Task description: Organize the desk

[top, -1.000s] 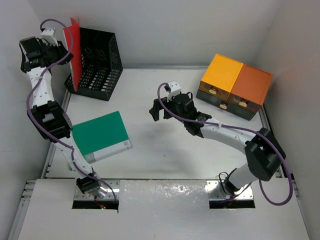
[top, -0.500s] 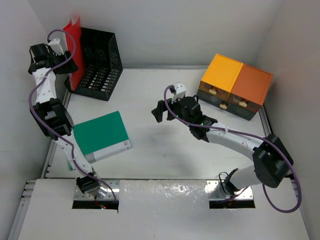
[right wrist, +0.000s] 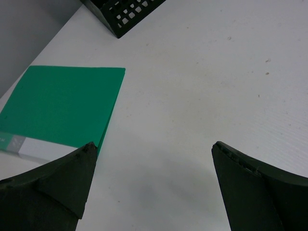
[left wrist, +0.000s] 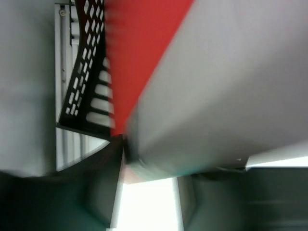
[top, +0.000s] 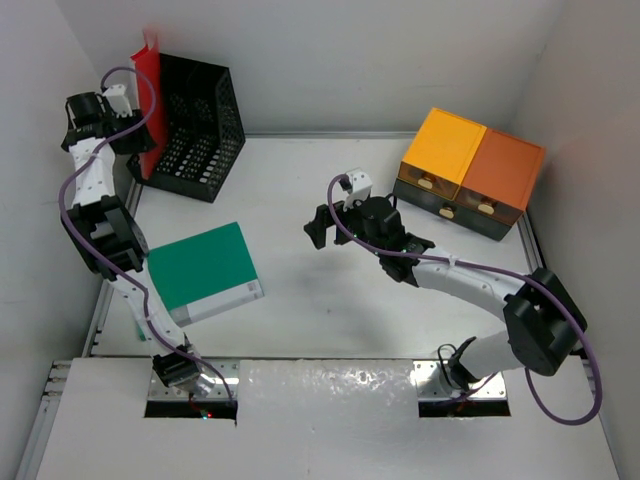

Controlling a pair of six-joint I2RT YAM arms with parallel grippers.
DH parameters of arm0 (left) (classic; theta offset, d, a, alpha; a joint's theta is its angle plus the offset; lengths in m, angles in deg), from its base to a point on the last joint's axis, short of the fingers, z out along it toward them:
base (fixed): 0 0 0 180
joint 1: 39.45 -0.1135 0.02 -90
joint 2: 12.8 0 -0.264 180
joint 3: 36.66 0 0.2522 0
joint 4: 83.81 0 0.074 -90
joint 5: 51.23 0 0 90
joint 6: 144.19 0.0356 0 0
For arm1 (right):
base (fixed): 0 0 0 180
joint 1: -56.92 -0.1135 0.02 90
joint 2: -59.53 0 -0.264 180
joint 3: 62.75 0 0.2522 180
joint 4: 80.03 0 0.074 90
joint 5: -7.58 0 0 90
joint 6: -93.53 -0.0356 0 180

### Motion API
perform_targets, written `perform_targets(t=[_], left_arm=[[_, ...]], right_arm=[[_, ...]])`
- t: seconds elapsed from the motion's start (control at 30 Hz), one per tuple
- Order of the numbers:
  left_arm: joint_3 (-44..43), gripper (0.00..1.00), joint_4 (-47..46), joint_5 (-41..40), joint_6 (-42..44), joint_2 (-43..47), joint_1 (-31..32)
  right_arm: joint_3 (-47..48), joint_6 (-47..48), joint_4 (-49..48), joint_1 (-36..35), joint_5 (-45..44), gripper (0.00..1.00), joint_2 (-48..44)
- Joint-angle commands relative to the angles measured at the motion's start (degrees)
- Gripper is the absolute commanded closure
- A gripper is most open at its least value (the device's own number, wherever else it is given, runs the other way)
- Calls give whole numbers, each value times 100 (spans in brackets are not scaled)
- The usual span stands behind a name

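The desk (top: 300,190) is a white tabletop with metal rails. A green folder (top: 203,268) lies flat on its left side and also shows in the right wrist view (right wrist: 57,106). A red folder (top: 148,100) stands upright against the left side of the black mesh rack (top: 195,125). My left gripper (top: 128,125) is raised beside the red folder (left wrist: 139,53); in the blurred left wrist view its fingers stand apart, with nothing seen between them (left wrist: 149,202). My right gripper (top: 328,218) hovers open and empty over the desk's middle (right wrist: 151,149), to the right of the green folder.
Two orange drawer boxes (top: 470,165) stand at the back right. The rack's corner shows in the right wrist view (right wrist: 125,14) and its mesh wall in the left wrist view (left wrist: 86,96). White walls close in the desk.
The red folder has gone from leaning to upright against the rack. My left gripper has moved down beside it. My right gripper has barely moved.
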Motion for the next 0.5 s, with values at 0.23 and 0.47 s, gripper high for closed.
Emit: perform_targets(t=[0.23,0.47], left_arm=[[122,97,-35,837,208,160,43],[307,97,202,1207,340,256,69]], right_arm=[[-128,25,-317,-8,-25,1,-371],[-224,122,-264,-8,-34,1,-538]])
